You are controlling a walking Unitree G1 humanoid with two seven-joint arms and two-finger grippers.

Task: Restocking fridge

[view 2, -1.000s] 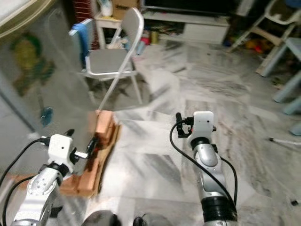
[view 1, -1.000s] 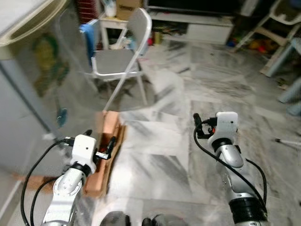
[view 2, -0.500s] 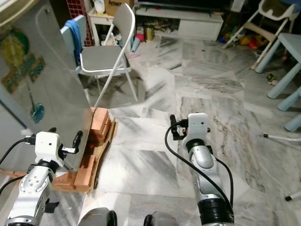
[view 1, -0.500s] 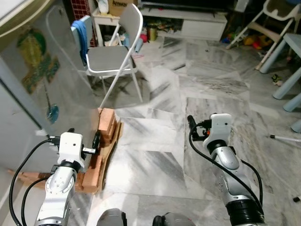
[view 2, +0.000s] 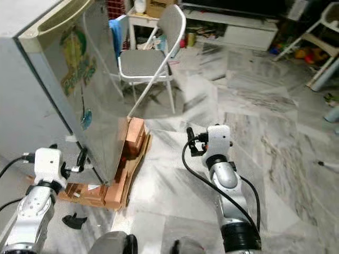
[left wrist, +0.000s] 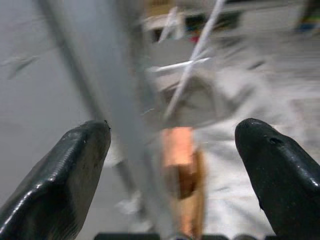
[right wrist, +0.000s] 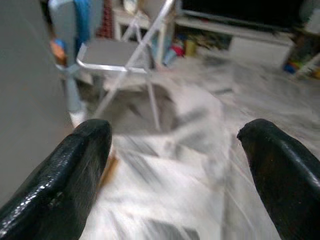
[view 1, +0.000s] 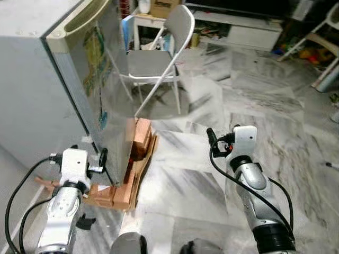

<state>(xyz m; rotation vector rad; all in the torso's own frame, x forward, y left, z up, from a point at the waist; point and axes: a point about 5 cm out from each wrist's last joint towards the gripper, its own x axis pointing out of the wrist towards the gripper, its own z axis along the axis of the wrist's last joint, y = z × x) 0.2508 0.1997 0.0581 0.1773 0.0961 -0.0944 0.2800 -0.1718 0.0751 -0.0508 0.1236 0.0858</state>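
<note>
With the fridge just ahead on my left, raised on wooden blocks, I held my left tool spread at its door edge and my right tool spread, empty; squaring up first seemed wise.

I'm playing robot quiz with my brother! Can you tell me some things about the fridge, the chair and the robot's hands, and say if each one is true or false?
1. The fridge stands on wooden blocks. True.
2. The folding chair lies tipped over on the floor. False: it stands upright beyond the fridge.
3. The left gripper is open, close to the fridge's lower edge. True.
4. The right gripper holds a bottle. False: it is open and holds nothing.
5. The floor is covered in green carpet. False: it is grey marble-like tile.
</note>
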